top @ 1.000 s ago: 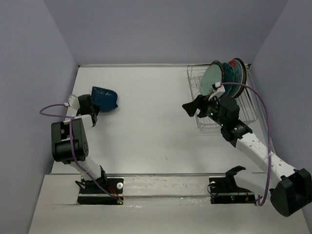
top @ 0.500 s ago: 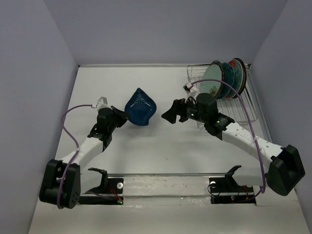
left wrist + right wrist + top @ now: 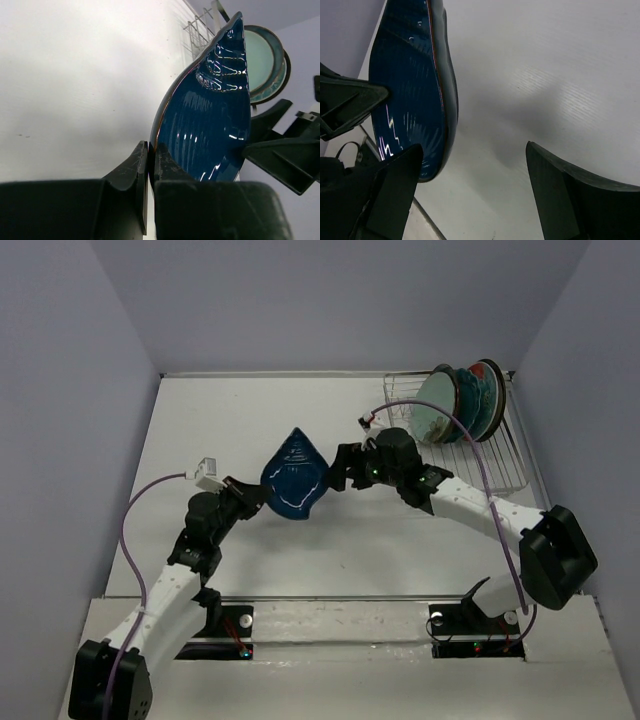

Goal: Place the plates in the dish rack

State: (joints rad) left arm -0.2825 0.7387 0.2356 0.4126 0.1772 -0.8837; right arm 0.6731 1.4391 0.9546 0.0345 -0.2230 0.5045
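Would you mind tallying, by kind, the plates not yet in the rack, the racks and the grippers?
Plates not yet racked: 1, the navy plate, clamped in the left gripper
Racks: 1, the dish rack
Grippers: 2, the left one shut on the plate, the right gripper open beside it
Total: 4

In the left wrist view the navy plate (image 3: 210, 125) has its 6 o'clock rim buried between the fingers of the left gripper (image 3: 150, 152), and the dish rack (image 3: 198, 26) at 1 o'clock is blurred, its tines indistinct. In the right wrist view that plate runs off at 12 o'clock. Overhead, the mint plate (image 3: 435, 408) at 1 o'clock covers most of the rear plates (image 3: 482, 390); their patterns cannot be read.
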